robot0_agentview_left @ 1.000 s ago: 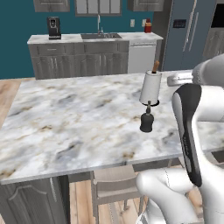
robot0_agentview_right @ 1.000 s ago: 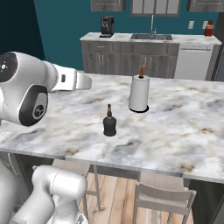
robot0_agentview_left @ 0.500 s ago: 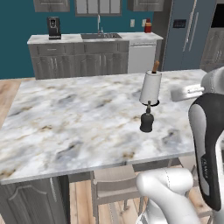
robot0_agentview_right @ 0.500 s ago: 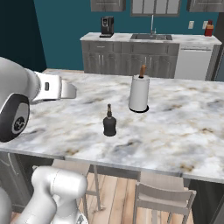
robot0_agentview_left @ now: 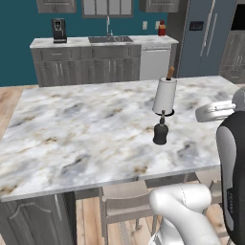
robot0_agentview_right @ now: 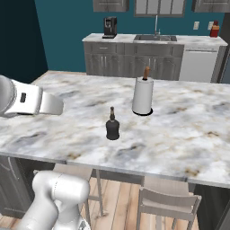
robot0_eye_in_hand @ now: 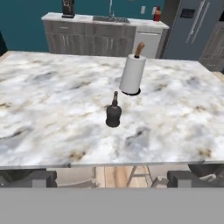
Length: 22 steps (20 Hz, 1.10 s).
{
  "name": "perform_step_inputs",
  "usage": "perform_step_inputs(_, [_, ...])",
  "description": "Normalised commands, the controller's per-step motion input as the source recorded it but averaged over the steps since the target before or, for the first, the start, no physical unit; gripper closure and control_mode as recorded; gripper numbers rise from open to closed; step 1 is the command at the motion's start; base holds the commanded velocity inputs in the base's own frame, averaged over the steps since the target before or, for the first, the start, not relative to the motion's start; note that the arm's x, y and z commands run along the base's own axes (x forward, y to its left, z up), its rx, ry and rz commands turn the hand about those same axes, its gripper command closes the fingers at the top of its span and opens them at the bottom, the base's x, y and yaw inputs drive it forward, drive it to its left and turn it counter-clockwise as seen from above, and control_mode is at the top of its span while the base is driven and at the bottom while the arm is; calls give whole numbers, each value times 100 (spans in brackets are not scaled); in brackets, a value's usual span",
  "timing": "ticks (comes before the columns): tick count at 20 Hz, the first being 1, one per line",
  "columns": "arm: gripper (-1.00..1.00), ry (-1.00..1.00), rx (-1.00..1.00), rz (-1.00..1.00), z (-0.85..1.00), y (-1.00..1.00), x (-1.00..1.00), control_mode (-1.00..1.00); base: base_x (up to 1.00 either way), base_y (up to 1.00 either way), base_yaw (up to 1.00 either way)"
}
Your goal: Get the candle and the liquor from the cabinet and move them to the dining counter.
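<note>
The liquor (robot0_agentview_left: pixel 161 133) (robot0_agentview_right: pixel 112 128) (robot0_eye_in_hand: pixel 113 114), a squat black bottle with a narrow neck, stands upright on the dining counter (robot0_agentview_left: pixel 72 129) (robot0_agentview_right: pixel 179 134) (robot0_eye_in_hand: pixel 52 109), a large marble slab. My gripper (robot0_eye_in_hand: pixel 112 178) is open, its fingertips (robot0_eye_in_hand: pixel 30 177) spread wide with nothing between them. It hovers at the counter's near edge, well short of the bottle. The candle is out of view. Grey wall cabinets (robot0_agentview_left: pixel 56 5) hang above the far worktop, and I cannot tell which is the cabinet of the task.
A white paper-towel roll (robot0_agentview_left: pixel 164 95) (robot0_agentview_right: pixel 143 96) (robot0_eye_in_hand: pixel 132 74) stands just behind the bottle. Wooden stools (robot0_agentview_left: pixel 122 203) (robot0_agentview_right: pixel 168 202) sit under the near edge. The far worktop carries a sink (robot0_agentview_left: pixel 107 39), a coffee machine (robot0_agentview_left: pixel 59 29) and a red bottle (robot0_agentview_left: pixel 162 28). A fridge (robot0_agentview_left: pixel 206 38) stands at the right.
My arm has drawn back from over the counter toward its near edge, lower and further out to the side. The bottle and the paper-towel roll have stayed put. The jaws have stayed open.
</note>
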Motion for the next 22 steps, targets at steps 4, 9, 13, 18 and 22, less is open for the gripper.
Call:
perform_step_inputs(4, [-100,-1,0,-1,-10,-1,-8,-100,0,0,0])
perform_step_inputs(9, [-100,0,2,2,-3,0,0,-100,0,0,0])
perform_step_inputs(13, [-100,0,0,5,-13,0,0,-100,0,0,0])
perform_step_inputs(18, [-100,4,0,1,-1,0,0,-100,0,0,0])
perform_step_inputs(22, [-100,9,0,0,0,0,0,-100,0,0,0])
